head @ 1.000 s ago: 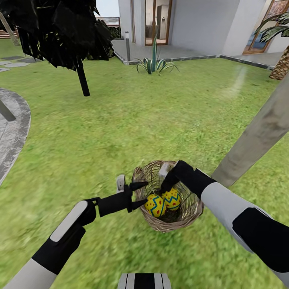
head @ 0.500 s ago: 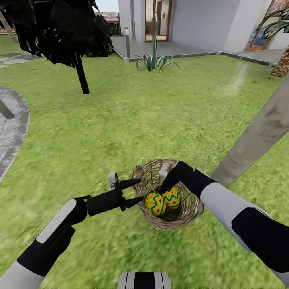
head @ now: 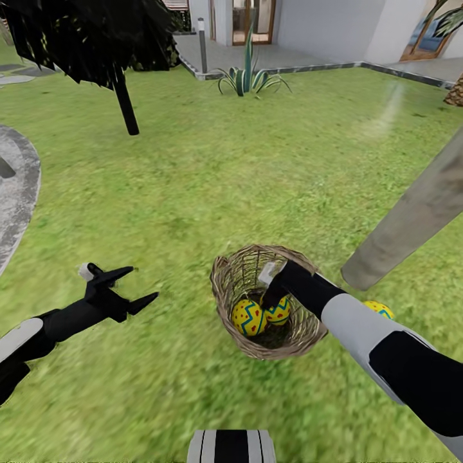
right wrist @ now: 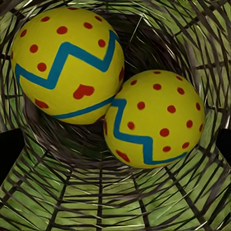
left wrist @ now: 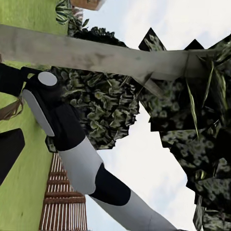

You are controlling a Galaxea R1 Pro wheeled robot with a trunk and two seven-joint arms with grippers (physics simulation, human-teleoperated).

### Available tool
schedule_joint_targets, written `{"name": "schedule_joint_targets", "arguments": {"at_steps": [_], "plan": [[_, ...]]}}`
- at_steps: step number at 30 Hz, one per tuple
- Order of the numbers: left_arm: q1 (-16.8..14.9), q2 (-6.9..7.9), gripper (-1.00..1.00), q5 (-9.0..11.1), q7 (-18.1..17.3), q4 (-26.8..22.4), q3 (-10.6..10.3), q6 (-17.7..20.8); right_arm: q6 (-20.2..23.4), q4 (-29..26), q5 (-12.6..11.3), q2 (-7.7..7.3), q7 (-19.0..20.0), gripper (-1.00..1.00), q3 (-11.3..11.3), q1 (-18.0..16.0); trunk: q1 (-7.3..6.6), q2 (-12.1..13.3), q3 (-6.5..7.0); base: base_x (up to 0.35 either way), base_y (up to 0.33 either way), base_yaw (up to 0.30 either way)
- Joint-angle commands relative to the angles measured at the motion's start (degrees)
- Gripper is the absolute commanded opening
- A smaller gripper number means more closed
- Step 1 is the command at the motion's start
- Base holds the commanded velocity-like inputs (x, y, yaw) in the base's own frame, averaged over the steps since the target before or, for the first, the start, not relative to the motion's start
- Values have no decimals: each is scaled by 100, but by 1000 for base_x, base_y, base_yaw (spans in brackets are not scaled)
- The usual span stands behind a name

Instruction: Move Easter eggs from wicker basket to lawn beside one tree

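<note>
Inside the wicker basket [head: 270, 308], the right gripper [head: 270, 297] hovered over two Easter eggs [right wrist: 67, 65] [right wrist: 154, 118], its state unclear; the left gripper [head: 132, 286] gaped empty.

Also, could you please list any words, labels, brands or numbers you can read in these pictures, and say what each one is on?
There are none to read.
The eggs in the basket carry only red dots and blue zigzag bands, no letters.
The robot's arms, the tree trunk and the house show no lettering either.
</note>
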Motion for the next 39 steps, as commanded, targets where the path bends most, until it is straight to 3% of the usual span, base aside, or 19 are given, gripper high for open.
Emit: {"name": "schedule_joint_targets", "arguments": {"at_steps": [1,16,22,28,39], "plan": [[-2,66,100,-7,-263,134,-18,7,-40,-21,73,-1,47,100,11,-4,1,-3,-27,0,0,0],[2,98,100,-13,-437,335,-18,6,-102,-510,82,3,49,100,9,-21,40,-24,-359,0,0,0],[2,93,100,-13,-437,337,-18,6,-90,-424,85,260,10,100,17,-29,55,-32,-492,0,0,0],[2,97,100,-13,-437,337,-18,6,-79,-290,107,506,-447,100,17,-46,71,-40,-625,0,0,0],[2,89,100,-6,-441,338,-18,6,-70,-292,127,479,-538,100,18,-48,94,-52,-825,0,0,0]]}}
